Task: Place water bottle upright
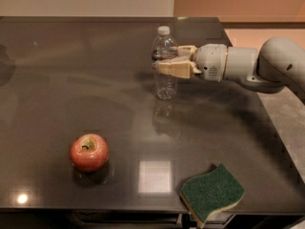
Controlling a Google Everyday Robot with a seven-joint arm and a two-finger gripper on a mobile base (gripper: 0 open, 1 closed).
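- Green sponge (212,192): lies at the near edge of the table (57,80), at 5 o'clock from table centre. It is well apart from the work zone.
- Red apple (89,151): sits at 7 o'clock, stem up, well apart from the bottle.
- Water bottle (165,82): stands at 1 o'clock from centre, upright, white cap on top. The base appears to rest on the table, with its reflection directly below.
- Gripper (167,61): reaches in level from 3 o'clock. Its 2 fingers are opening around the bottle at the dark label band, 1 in front and 1 behind.
- Step in hand, as judged: release.
  - Confirm that the base sits flat.
  - Part the jaws evenly, so that neither finger pushes the bottle.
  - Withdraw straight toward 3 o'clock, with no lift or twist.
- Risk: the bottle is light and narrow-based on a glossy top. A dragging finger could tip or slide it.
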